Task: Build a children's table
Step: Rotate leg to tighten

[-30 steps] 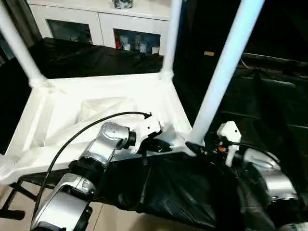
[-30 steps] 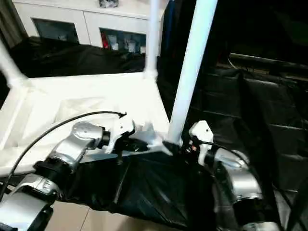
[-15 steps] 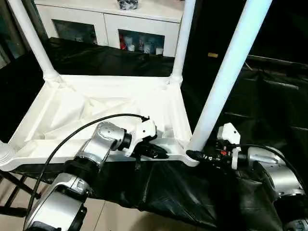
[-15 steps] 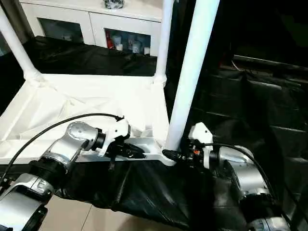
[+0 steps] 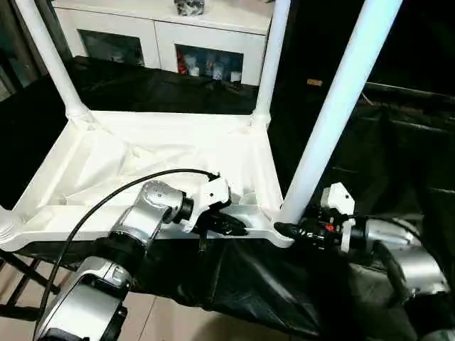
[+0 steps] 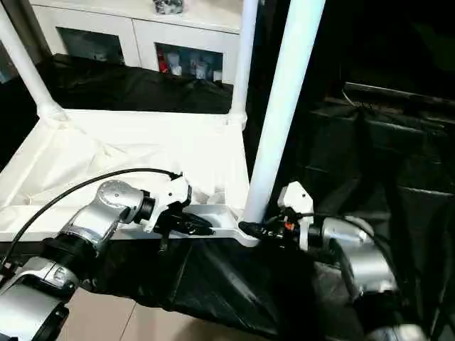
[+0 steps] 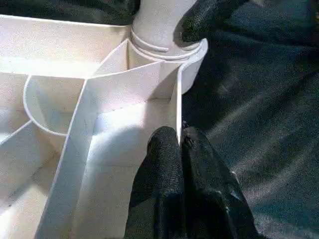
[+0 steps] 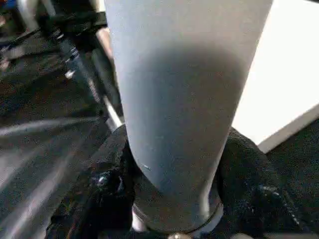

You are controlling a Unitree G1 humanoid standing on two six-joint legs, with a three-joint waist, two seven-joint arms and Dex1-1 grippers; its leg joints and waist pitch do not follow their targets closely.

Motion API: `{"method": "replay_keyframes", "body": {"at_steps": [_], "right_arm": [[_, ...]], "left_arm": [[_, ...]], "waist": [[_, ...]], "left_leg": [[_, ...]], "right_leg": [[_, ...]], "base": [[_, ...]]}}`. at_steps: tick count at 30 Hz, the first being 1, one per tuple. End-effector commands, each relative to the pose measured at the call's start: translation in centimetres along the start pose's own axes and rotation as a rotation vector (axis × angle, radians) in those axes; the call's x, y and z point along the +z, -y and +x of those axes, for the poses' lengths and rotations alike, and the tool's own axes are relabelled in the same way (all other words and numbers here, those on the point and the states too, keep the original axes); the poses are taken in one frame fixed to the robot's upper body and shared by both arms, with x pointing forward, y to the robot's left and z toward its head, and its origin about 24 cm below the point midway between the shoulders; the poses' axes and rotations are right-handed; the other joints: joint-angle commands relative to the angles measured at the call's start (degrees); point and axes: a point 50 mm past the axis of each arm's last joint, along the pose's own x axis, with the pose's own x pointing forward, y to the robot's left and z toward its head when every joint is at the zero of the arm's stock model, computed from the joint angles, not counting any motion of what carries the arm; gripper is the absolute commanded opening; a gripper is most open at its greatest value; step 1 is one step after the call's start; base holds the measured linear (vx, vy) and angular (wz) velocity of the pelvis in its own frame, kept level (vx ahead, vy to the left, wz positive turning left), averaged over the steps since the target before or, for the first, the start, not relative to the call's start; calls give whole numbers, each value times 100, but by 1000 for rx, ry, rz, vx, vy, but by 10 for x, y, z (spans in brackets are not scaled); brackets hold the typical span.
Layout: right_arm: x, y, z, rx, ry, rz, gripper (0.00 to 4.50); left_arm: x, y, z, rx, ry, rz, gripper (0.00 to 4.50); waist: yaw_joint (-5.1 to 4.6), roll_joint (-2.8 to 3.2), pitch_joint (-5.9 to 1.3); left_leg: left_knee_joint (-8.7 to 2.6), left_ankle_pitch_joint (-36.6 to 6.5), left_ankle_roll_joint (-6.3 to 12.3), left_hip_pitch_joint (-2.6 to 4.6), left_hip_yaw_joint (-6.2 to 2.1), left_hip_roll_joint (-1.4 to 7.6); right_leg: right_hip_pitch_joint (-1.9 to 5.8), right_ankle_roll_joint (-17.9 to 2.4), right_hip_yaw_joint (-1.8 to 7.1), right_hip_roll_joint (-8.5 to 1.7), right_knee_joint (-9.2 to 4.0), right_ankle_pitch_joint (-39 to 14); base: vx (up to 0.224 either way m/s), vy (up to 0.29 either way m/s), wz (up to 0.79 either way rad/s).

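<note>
Both hands worked at the near right corner of the upturned children's table (image 5: 163, 153).

The table lay ribbed side up on black sheeting (image 5: 234, 284), with legs standing in its corner sockets. The right hand (image 5: 284, 229) was clamped around the base of the near right leg (image 5: 334, 106), a finger on each side. The left hand (image 7: 180, 147) had its fingers pressed together on the thin rim wall just beside that socket. A white cabinet (image 5: 163, 35) stood behind.

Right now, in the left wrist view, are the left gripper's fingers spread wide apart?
No, the left gripper has its two black fingers pressed together on the thin edge wall of the tabletop.
</note>
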Motion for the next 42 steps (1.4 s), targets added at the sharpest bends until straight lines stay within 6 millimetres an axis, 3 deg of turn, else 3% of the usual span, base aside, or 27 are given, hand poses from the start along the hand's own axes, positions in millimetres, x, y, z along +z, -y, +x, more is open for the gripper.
{"method": "replay_keyframes", "body": {"at_steps": [1,3,4,7,9,10,12,14,15,16,17,18,21,23,24,25,27,30,33,35,37,39,42], "right_arm": [[-34,-16,19,-75,-87,134,199],[-36,-16,22,-116,-83,149,199],[-39,-16,29,-196,-70,186,199],[-42,-16,44,-340,-58,242,199],[-40,-16,57,-418,-50,264,199],[-39,-16,63,-455,-44,275,199],[-31,-17,79,-515,-23,294,199],[-24,-16,89,-548,-11,303,199],[-22,-16,91,-558,-7,304,199],[-17,-15,93,-554,15,289,199],[-15,-14,93,-555,28,285,255],[-13,-11,92,-560,49,282,269],[-11,-8,87,-557,71,270,288],[-11,-3,76,-524,94,254,304],[-11,-2,73,-514,99,245,317],[-10,0,69,-503,99,226,323],[-10,3,61,-481,91,187,344],[-8,11,48,-461,77,121,360],[-4,17,30,-338,66,65,360],[-2,18,26,-296,62,52,360],[0,16,18,-188,41,17,360],[3,14,11,-89,24,5,360],[6,13,6,-18,18,-6,345]], "left_arm": [[-2,5,28,63,5,-63,0],[-1,6,33,77,7,-71,0],[2,8,44,98,16,-92,0],[8,12,62,132,9,-103,0],[11,15,71,153,10,-116,0],[13,15,76,164,13,-126,0],[18,16,83,184,9,-125,0],[22,16,85,190,10,-117,0],[23,15,86,192,11,-117,0],[25,14,84,198,14,-112,0],[24,13,83,201,13,-109,0],[24,10,79,207,11,-101,0],[21,8,73,208,10,-95,0],[16,7,64,188,10,-80,0],[14,6,61,181,9,-79,0],[13,7,58,169,13,-71,0],[10,7,52,141,26,-71,0],[8,8,44,95,43,-53,0],[6,10,30,27,54,-39,0],[5,9,27,18,54,-35,0],[3,9,20,-13,34,-13,0],[3,8,15,-33,25,-6,0],[3,7,10,-52,17,3,0]], "waist": [[-22,-21,-91],[-36,-55,-76],[-57,-34,-47],[-111,-23,-32],[-154,-9,-24],[-238,2,-37],[-291,17,-41],[-347,7,-36],[-361,13,-46],[-385,25,-44],[-391,22,-49],[-389,20,-46],[-375,-14,-45],[-334,-34,-73],[-312,-32,-110],[-280,-31,-129],[-238,-46,-157],[-176,-53,-154],[-99,-44,-195],[-51,-69,-213],[6,-44,-225],[12,-43,-226],[11,-35,-206]], "left_leg": [[-424,-1633,219,2,7,134],[-438,-1965,108,43,-6,128],[-465,-2331,4,67,-50,126],[-509,-2766,-128,95,-127,114],[-513,-2965,-166,132,-136,101],[-528,-3104,-174,108,-179,86],[-546,-3184,-157,77,-203,79],[-534,-3337,-154,113,-218,59],[-529,-3346,-143,122,-217,56],[-562,-3338,-112,76,-231,76],[-570,-3338,-107,61,-232,78],[-580,-3350,-97,49,-231,83],[-564,-3367,-57,84,-200,78],[-561,-3056,49,42,-173,78],[-570,-2626,104,-30,-158,96],[-554,-2250,166,-56,-121,106],[-502,-1765,310,-49,-55,118],[-440,-1440,473,-54,6,108],[-360,-781,648,-73,54,109],[-300,-426,793,-114,64,86],[-263,-189,964,-82,73,87],[-254,-157,1054,-66,73,91],[-276,-422,1017,-62,60,118]], "right_leg": [[153,-1338,153,-239,-436,-1462],[109,-1135,152,-245,-509,-2147],[64,-863,156,-256,-583,-2816],[20,-550,113,-254,-670,-3340],[-25,-490,93,-244,-707,-3447],[-2,-439,63,-245,-720,-3450],[12,-411,35,-242,-737,-3396],[-24,-373,9,-242,-779,-3518],[-29,-390,16,-248,-784,-3478],[18,-422,1,-249,-774,-3275],[30,-429,-4,-250,-773,-3209],[33,-447,-2,-251,-771,-3117],[-17,-532,28,-246,-772,-3023],[28,-625,84,-261,-731,-2751],[94,-742,119,-265,-658,-2240],[109,-870,135,-261,-623,-1800],[110,-1096,157,-254,-554,-1190],[91,-1239,171,-255,-531,-1124],[153,-1467,156,-229,-388,-185],[203,-1532,180,-225,-291,455],[196,-1649,175,-223,-229,953],[202,-1731,163,-200,-212,1072],[196,-1768,149,-213,-234,627]], "base": [[0,0,0],[-52,7,1],[-50,15,-1],[-54,24,-5],[0,0,0],[0,0,0],[0,0,0],[0,0,0],[0,0,0],[0,0,0],[0,0,0],[0,0,0],[0,0,0],[0,0,0],[0,0,0],[0,0,0],[0,0,0],[60,-39,5],[70,-48,4],[27,-14,-1],[0,0,0],[0,0,0],[0,0,0]]}}
